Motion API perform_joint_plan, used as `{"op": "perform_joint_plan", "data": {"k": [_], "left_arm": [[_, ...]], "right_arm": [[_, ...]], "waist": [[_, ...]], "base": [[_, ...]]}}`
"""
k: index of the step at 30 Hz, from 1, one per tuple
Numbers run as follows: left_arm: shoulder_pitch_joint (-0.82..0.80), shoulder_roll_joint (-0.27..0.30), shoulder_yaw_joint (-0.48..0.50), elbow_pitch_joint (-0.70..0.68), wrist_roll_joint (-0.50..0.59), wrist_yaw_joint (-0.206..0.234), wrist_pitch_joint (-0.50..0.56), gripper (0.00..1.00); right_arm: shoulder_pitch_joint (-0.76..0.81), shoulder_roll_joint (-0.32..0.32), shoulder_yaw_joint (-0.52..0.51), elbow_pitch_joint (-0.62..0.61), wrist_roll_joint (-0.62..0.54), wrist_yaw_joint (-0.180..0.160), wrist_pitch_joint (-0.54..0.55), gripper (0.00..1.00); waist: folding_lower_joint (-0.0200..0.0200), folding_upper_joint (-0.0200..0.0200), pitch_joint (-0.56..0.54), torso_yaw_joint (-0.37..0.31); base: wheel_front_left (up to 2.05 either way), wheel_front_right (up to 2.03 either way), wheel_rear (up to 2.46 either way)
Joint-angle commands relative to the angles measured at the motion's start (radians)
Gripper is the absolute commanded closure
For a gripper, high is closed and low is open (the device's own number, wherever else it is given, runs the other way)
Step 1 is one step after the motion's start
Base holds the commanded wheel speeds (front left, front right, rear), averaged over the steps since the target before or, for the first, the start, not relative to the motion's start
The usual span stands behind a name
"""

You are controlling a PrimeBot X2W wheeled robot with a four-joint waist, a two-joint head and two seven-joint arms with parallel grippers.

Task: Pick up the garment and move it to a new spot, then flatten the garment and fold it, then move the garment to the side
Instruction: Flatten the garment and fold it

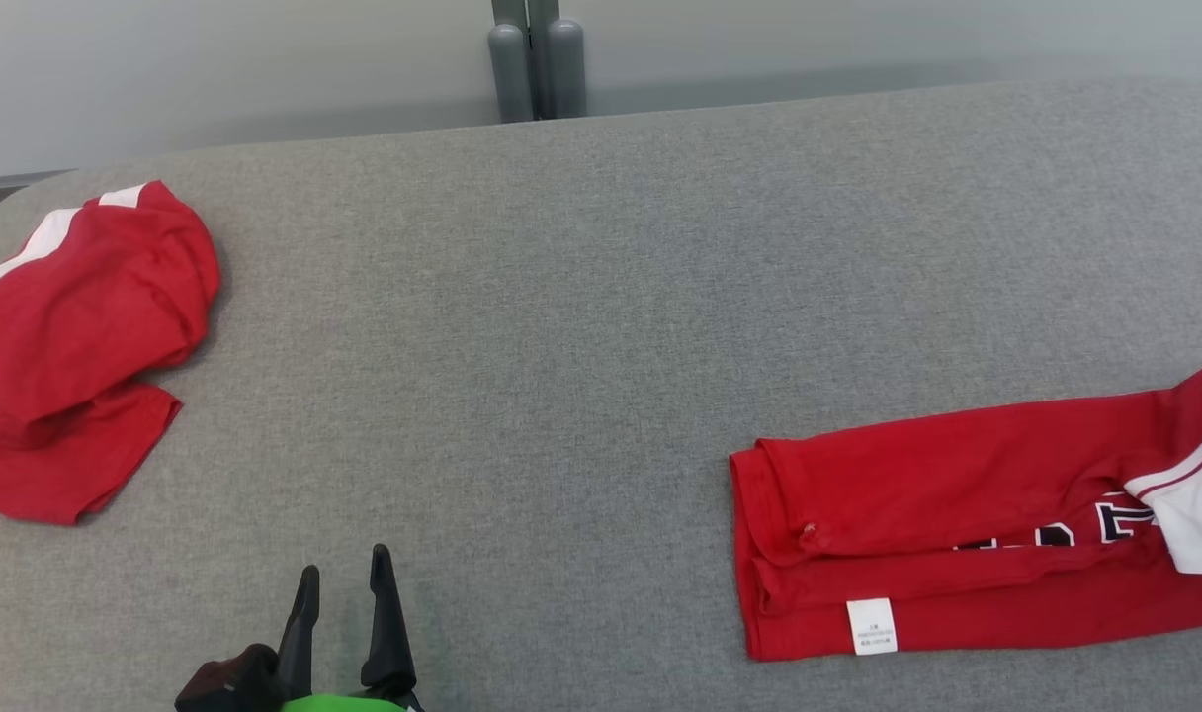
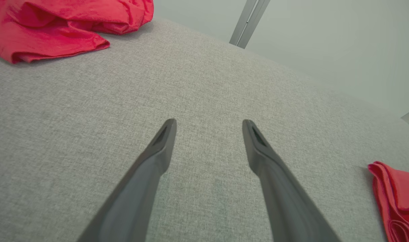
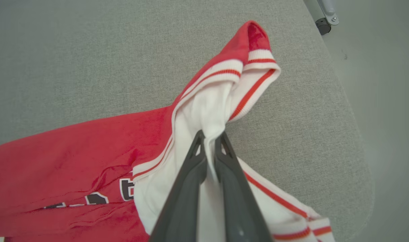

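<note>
Right gripper [image 3: 210, 135]: clamped tight on white sleeve cloth of garment [image 3: 73, 168], fabric puckered between fingers, striped cuff just beyond tips. Garment: red jersey, folded lengthwise, lying on right side of grey table [image 1: 561, 297] toward near edge; hem with white label [image 1: 871, 625] pointing left, white end at far right in grip. Left gripper [image 1: 344, 560]: spread wide, empty, over bare table at near left, well apart from garment. Second red garment [image 1: 77, 336]: crumpled at left edge.
</note>
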Motion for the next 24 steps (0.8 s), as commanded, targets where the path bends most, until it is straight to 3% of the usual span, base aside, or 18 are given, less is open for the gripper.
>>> {"op": "perform_joint_plan", "data": {"k": [1,5,8,18,24], "left_arm": [[0.015,0.001,0.005,0.003,-0.009,0.000,-0.003,0.00],[0.012,0.001,-0.004,0.023,-0.023,0.003,-0.003,0.00],[-0.002,0.001,-0.015,0.036,-0.030,0.006,-0.003,0.00],[0.006,0.002,-0.081,0.097,-0.052,0.023,-0.003,0.00],[0.001,0.002,-0.091,0.112,-0.071,0.032,-0.003,0.00]], "right_arm": [[-0.011,0.012,0.013,-0.057,-0.011,0.000,0.000,1.00],[0.004,0.063,0.075,-0.240,-0.036,0.000,0.033,1.00],[0.018,0.138,0.123,-0.315,-0.073,0.000,0.041,1.00],[0.026,0.441,0.170,-0.265,-0.187,0.000,0.000,1.00],[0.048,0.521,0.156,-0.258,-0.236,0.000,0.005,1.00]], "waist": [[0.0000,0.0000,-0.006,-0.012],[0.0000,0.0000,-0.016,-0.021],[0.0000,0.0000,-0.025,-0.020],[0.0000,0.0000,-0.036,-0.007],[0.0000,0.0000,-0.031,0.002]], "base": [[0.00,0.00,0.00],[0.00,0.00,0.00],[0.00,0.00,0.00],[0.00,0.00,0.00],[0.00,0.00,0.00]]}}
